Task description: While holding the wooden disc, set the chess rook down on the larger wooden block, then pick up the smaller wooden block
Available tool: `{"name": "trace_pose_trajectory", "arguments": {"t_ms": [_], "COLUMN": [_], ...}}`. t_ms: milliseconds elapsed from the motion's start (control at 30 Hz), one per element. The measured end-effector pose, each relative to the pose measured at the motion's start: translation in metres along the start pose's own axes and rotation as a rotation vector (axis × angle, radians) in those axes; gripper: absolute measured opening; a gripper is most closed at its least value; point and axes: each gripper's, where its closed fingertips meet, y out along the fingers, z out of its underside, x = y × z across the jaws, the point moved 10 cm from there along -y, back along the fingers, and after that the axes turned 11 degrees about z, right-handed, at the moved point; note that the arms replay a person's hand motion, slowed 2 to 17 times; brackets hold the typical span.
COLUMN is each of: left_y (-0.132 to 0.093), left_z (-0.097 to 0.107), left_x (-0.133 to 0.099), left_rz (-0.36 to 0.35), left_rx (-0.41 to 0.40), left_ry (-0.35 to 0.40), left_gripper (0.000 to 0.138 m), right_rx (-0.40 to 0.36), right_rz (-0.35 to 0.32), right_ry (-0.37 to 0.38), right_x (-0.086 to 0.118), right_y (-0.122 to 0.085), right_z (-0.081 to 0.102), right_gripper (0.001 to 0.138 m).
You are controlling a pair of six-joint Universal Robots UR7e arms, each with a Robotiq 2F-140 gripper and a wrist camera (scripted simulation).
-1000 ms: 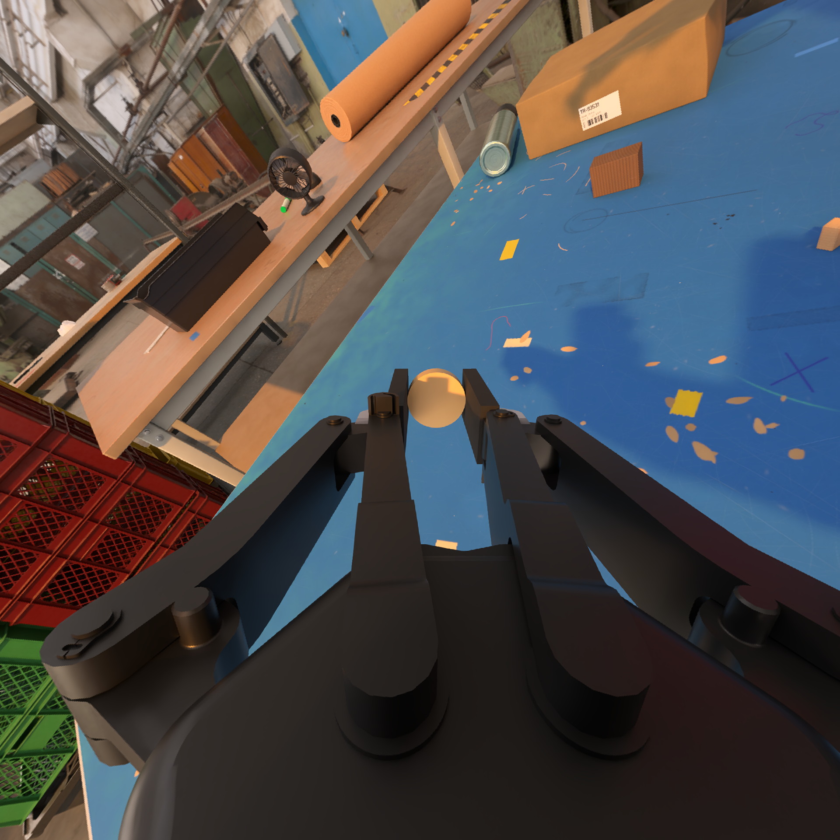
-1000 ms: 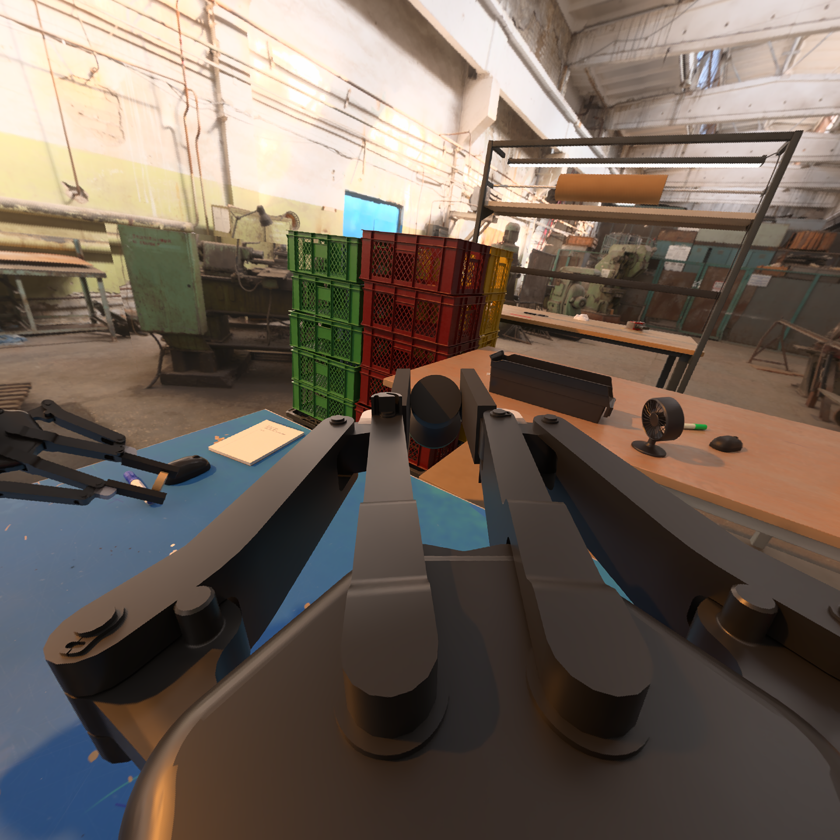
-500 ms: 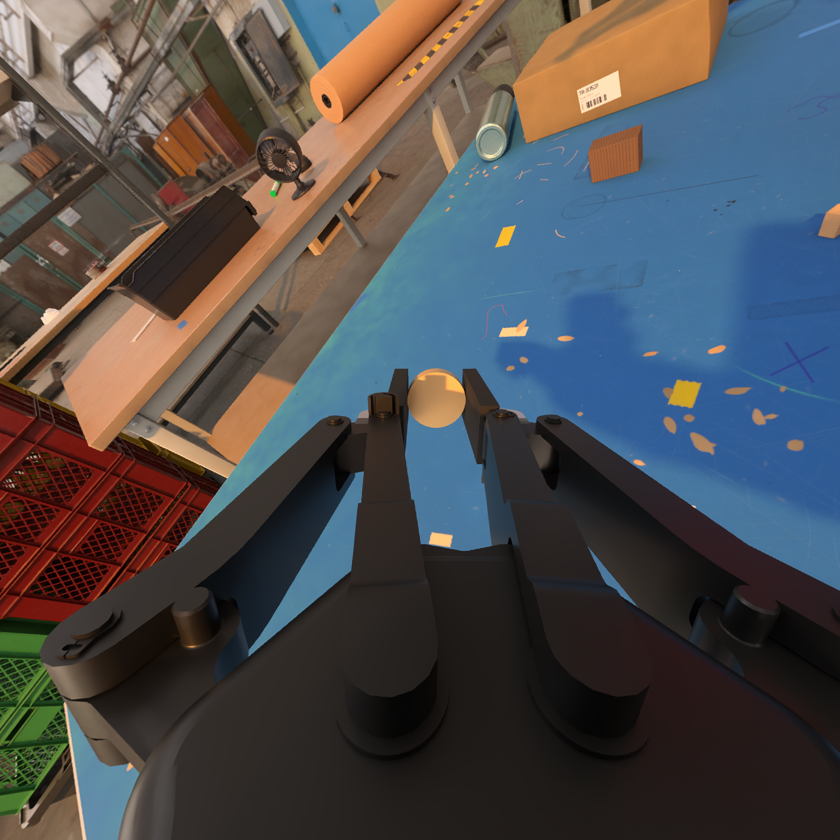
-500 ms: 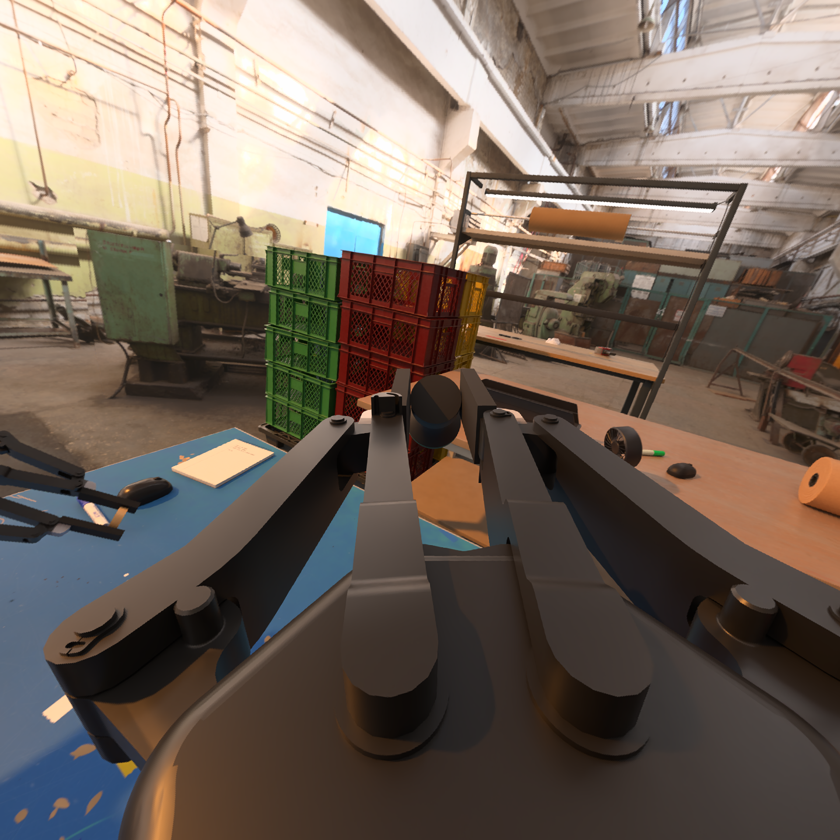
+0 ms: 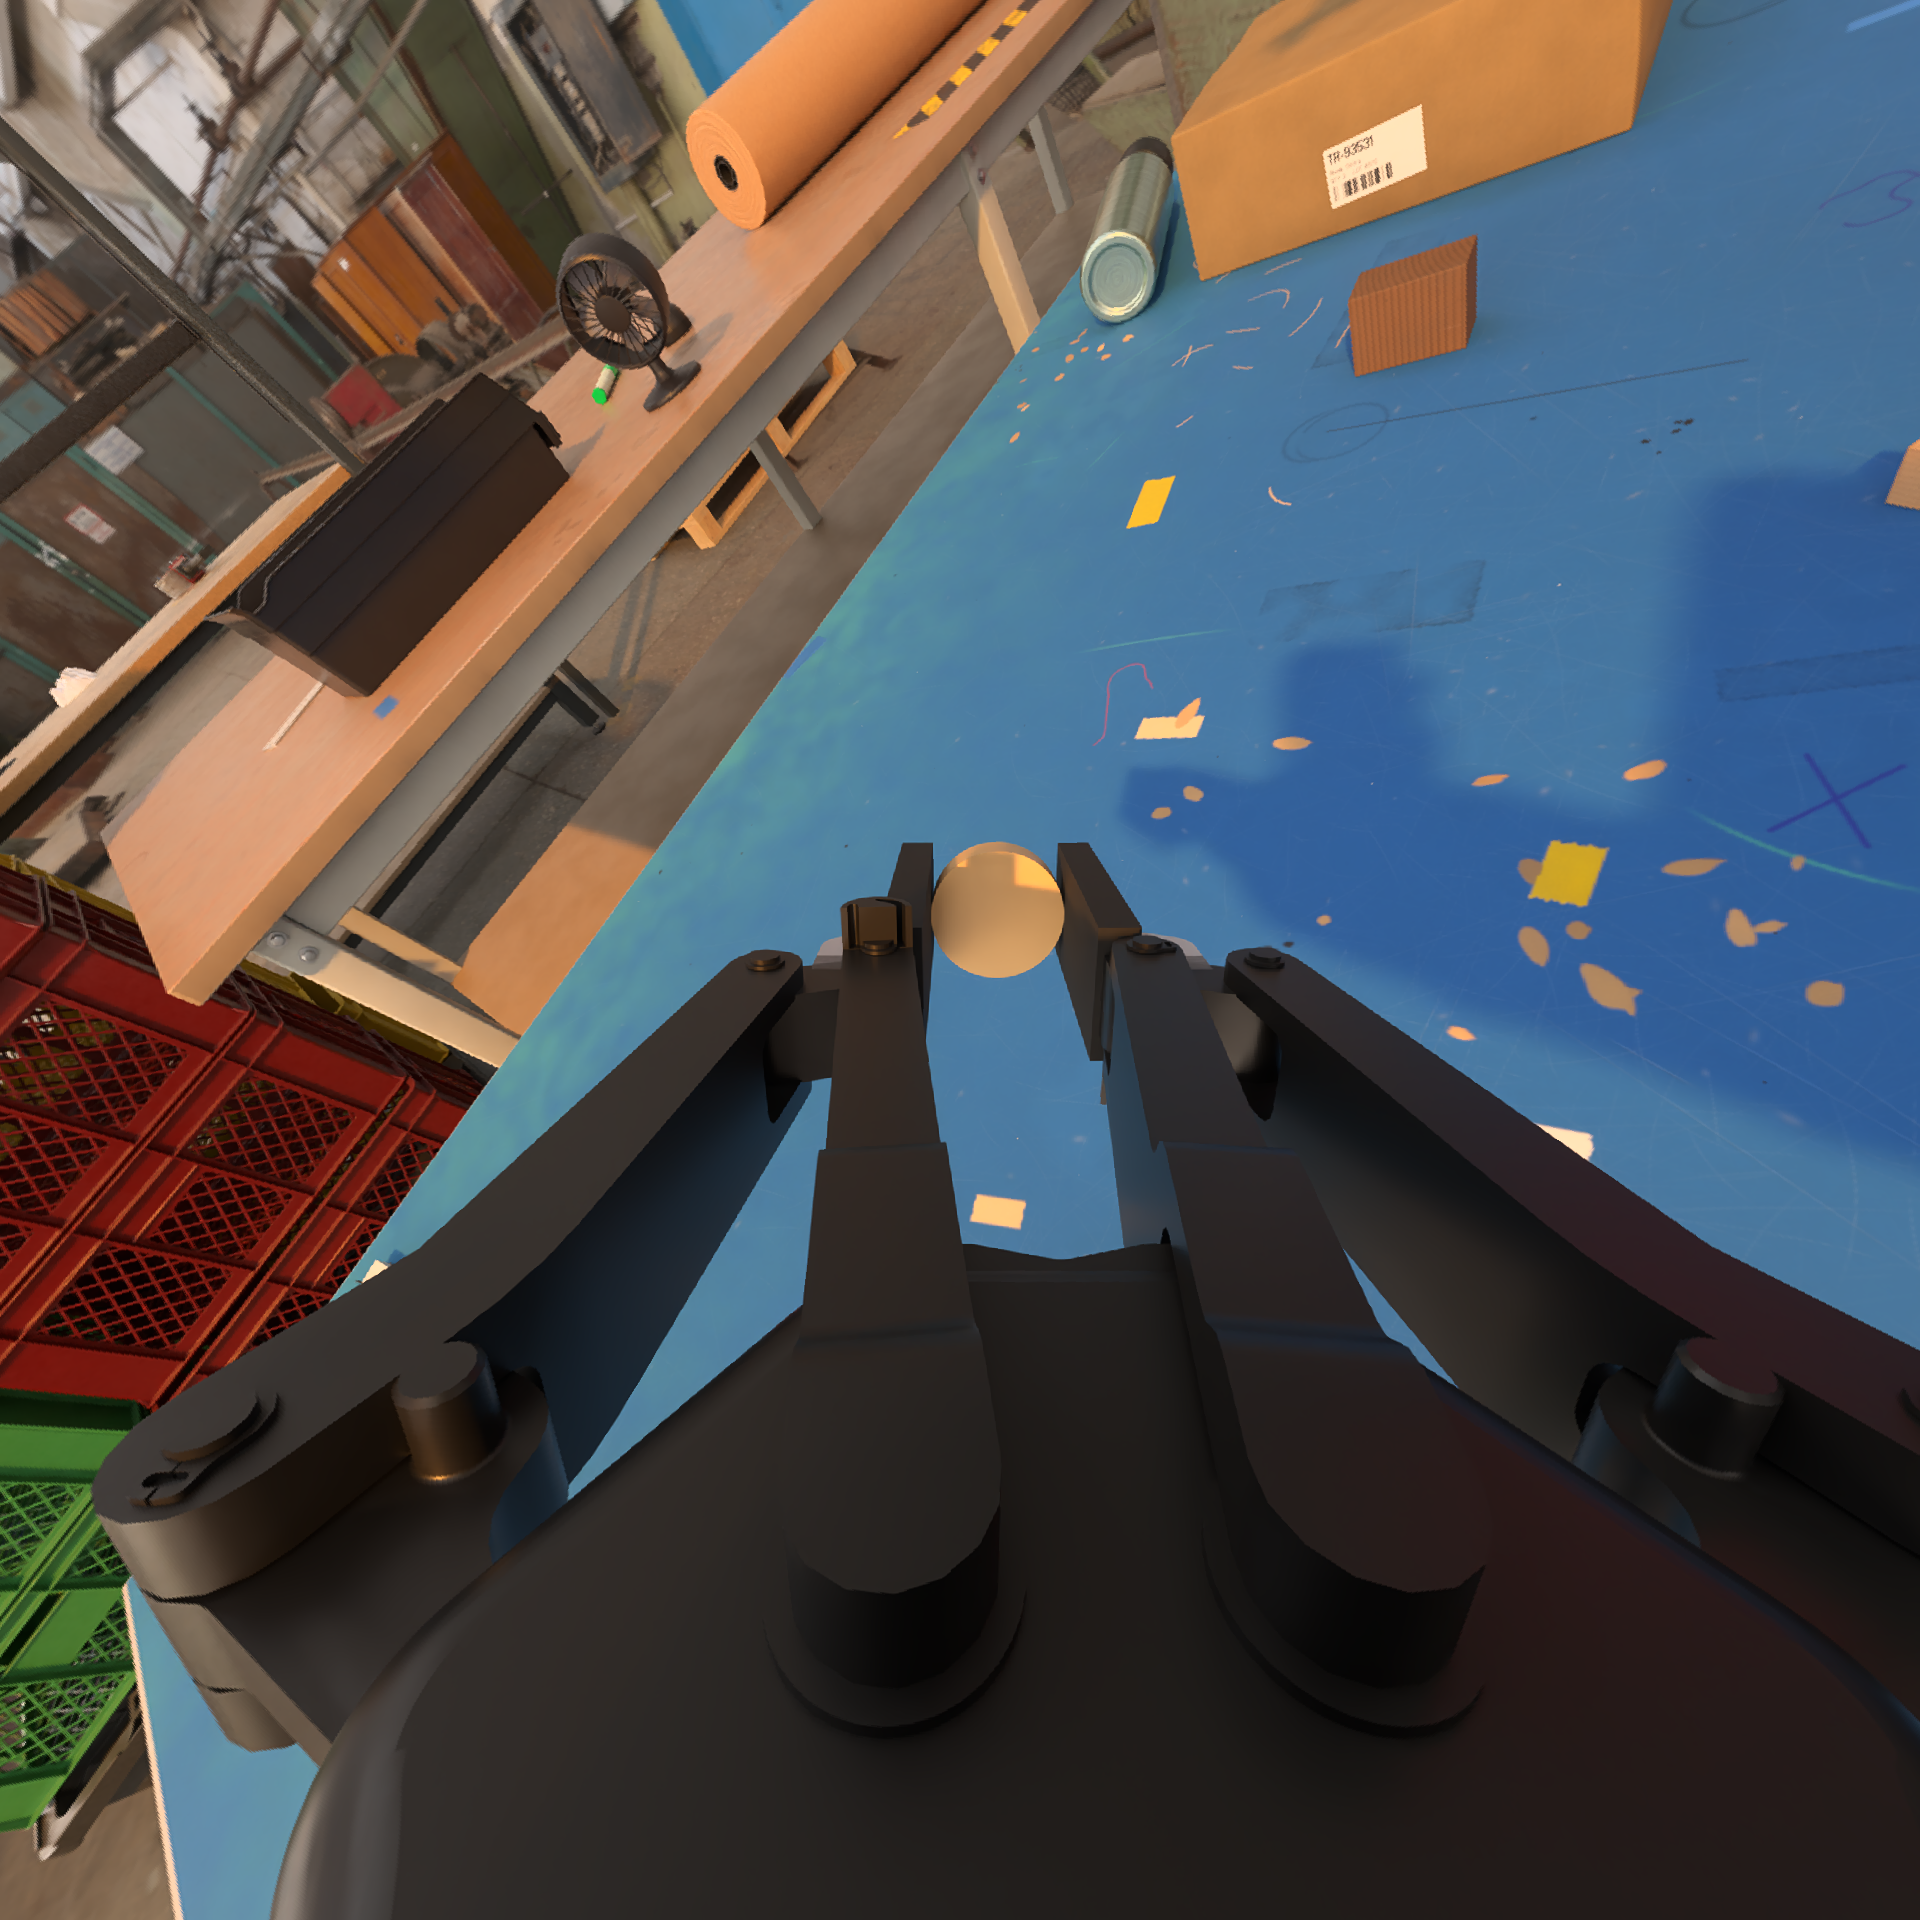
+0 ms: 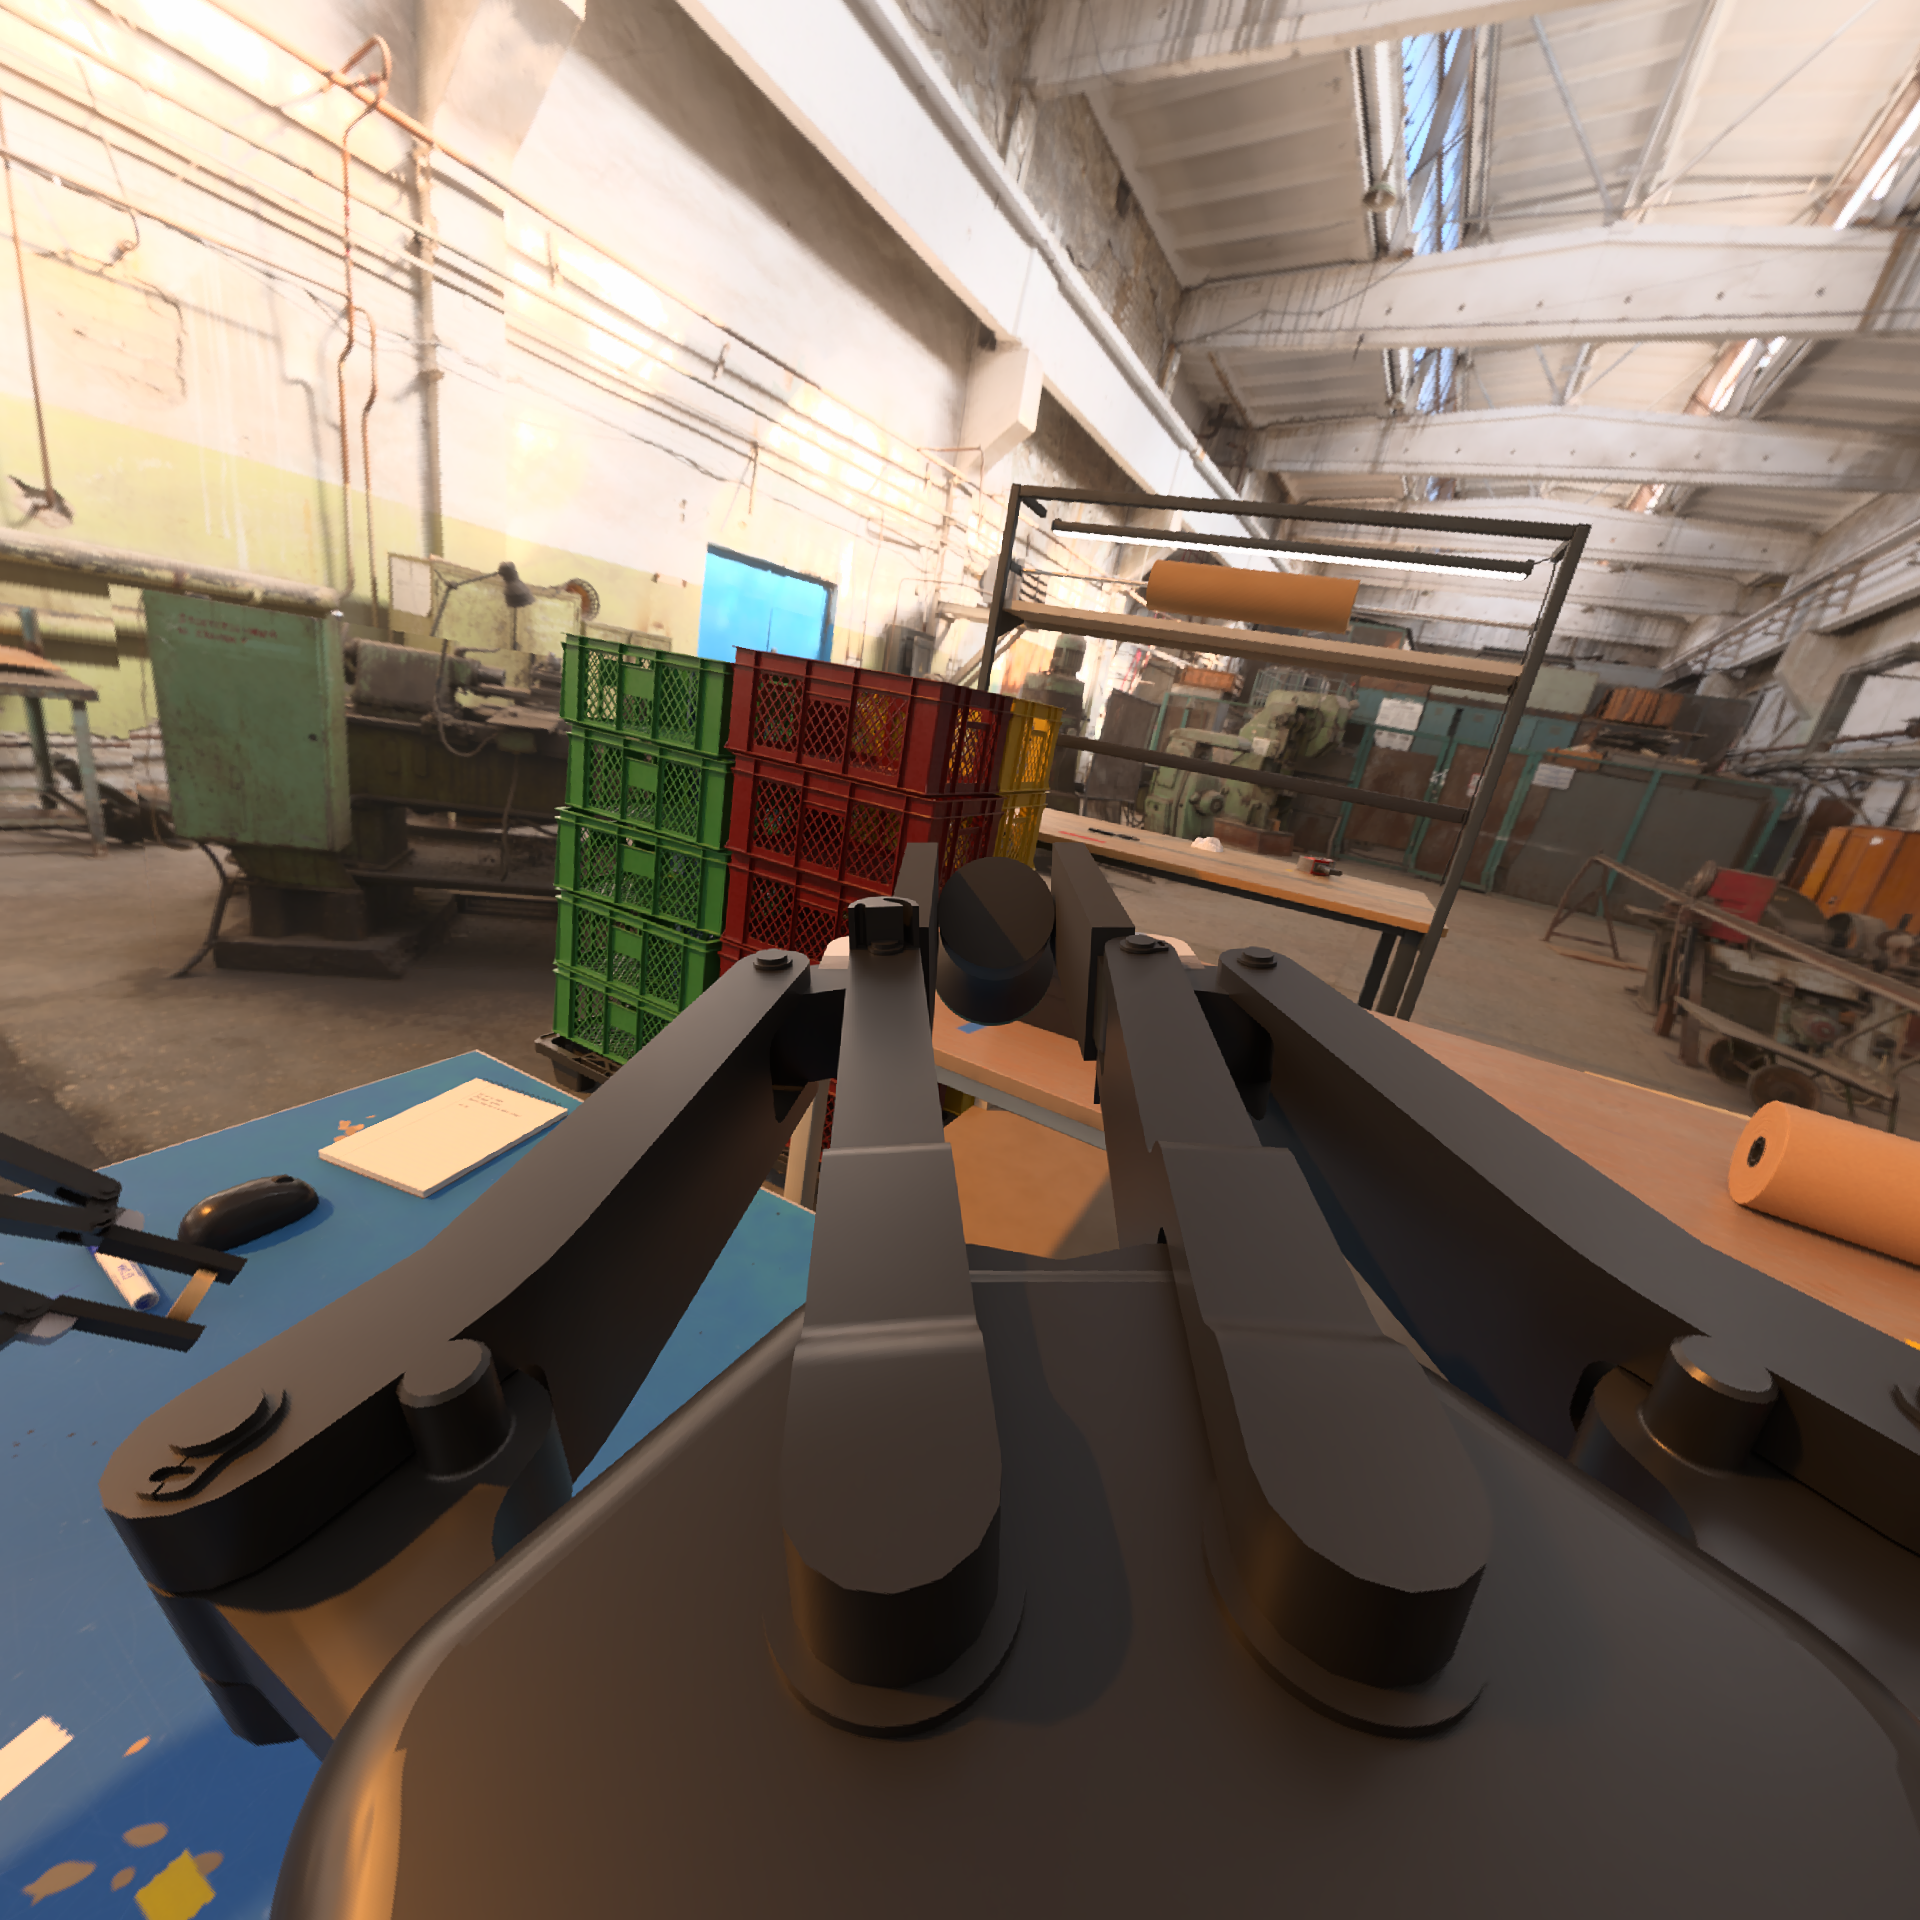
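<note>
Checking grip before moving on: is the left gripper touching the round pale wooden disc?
Touching. In the left wrist view both fingers of the left gripper press the disc's sides, with no gap.

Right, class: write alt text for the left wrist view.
The left gripper is shut on a pale wooden disc above a blue table. Farther off lie a ribbed brown block, a metal can and a cardboard box.

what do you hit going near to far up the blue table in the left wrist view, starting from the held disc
wooden disc in the left pincer → yellow paper scrap → ridged brown block → metal can → cardboard box
</note>
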Motion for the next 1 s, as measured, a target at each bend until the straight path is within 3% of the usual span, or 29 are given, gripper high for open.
{"name": "trace_pose_trajectory", "arguments": {"t_ms": [533,1000], "left_y": [0.007,0.013], "left_z": [0.007,0.010], "left_x": [0.001,-0.002], "left_rz": [0.016,0.040], "left_rx": [0.024,0.044], "left_ry": [-0.011,-0.009], "left_gripper": [0.032,0.032], "right_rx": [-0.082,-0.072], "right_rz": [0.064,0.084], "right_ry": [-0.034,-0.039], "right_x": [-0.012,-0.019], "right_y": [-0.012,-0.017], "right_z": [-0.025,-0.025], "right_gripper": [0.029,0.029]}}
